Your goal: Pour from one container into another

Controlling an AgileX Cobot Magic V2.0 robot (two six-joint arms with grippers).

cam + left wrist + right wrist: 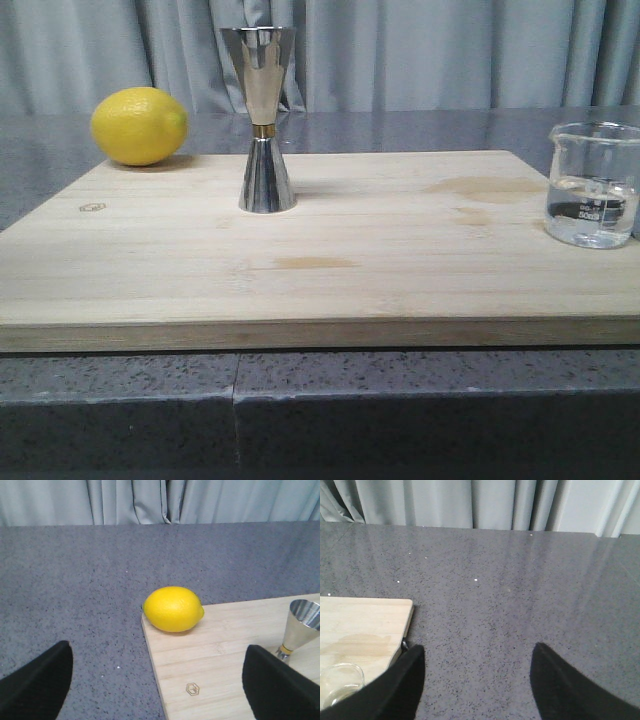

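1. Right, the beaker (pixel 592 186) is sitting upright at the right edge of the board (pixel 330 250), well apart from the jigger (pixel 264 118), which is standing upright nearer the back of the board, left of centre.
2. The left gripper (pixel 160 680) is hanging with its jaws spread wide and nothing between them, over the board's left end, with the lemon (pixel 173 608) ahead of it and the jigger off to one side.
3. The right gripper (pixel 477 680) is also gaping open and empty, hovering over the dark counter (pixel 520 590) just beside the board's corner; the beaker's rim (pixel 337 682) is peeking in at the edge of its view.
4. The beaker is holding clear liquid, roughly a third of the way up, I'm judging; the front view isn't showing inside the jigger's top cup, and the left wrist view is showing only bare metal in what it catches.
5. I'm reckoning the beaker is light, stiff, smooth and breakable, so a gentle squeeze across the mid-wall, lip turned towards the jigger, is looking safest.
6. The jigger is looking tall on a narrow foot, polished and slippery; I'm guessing it tips easily, so steadying it at the gold waist may be helping.
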